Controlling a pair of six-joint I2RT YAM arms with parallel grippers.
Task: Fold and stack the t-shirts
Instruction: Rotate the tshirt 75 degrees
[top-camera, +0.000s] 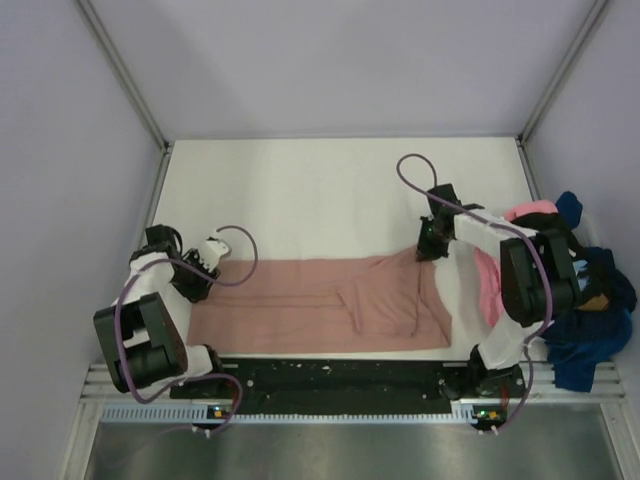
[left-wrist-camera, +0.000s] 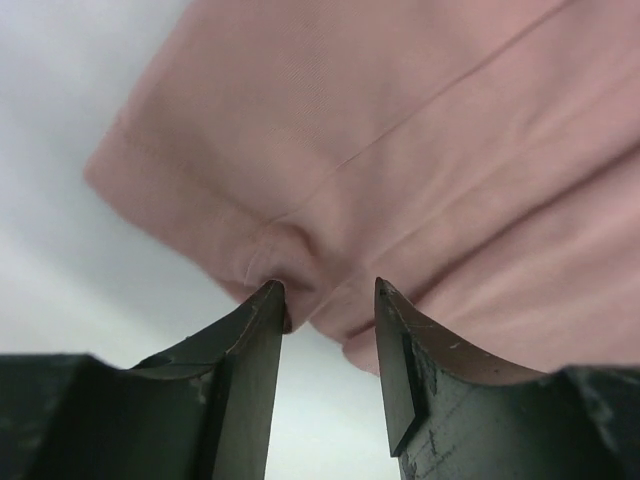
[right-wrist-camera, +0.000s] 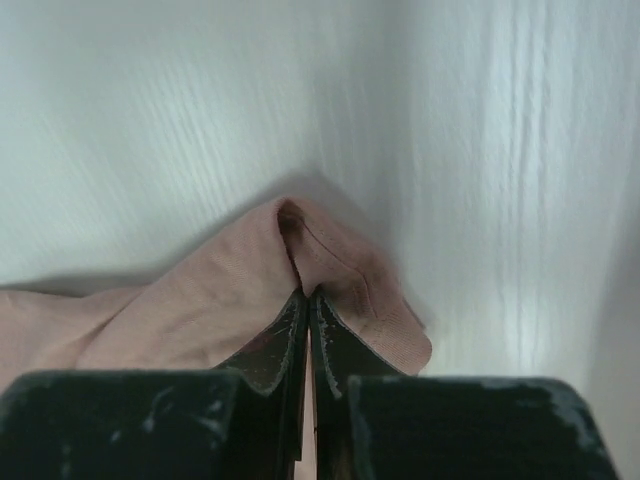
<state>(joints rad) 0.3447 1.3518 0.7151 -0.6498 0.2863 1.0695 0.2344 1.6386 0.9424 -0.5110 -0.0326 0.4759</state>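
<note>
A dusty rose-pink t-shirt (top-camera: 320, 305) lies folded lengthwise along the near part of the white table. My right gripper (top-camera: 428, 245) is shut on a bunched fold at the shirt's far right corner (right-wrist-camera: 340, 265). My left gripper (top-camera: 200, 278) is open at the shirt's left end; in the left wrist view the fingertips (left-wrist-camera: 265, 300) straddle a puckered edge of the cloth (left-wrist-camera: 400, 150), with the left tip touching it. A bright pink shirt (top-camera: 490, 285) and navy and blue shirts (top-camera: 590, 320) lie heaped at the right edge.
The white table (top-camera: 330, 190) stretches behind the shirt. Grey enclosure walls stand at the left, right and back. A black strip (top-camera: 330, 378) runs along the near edge between the arm bases.
</note>
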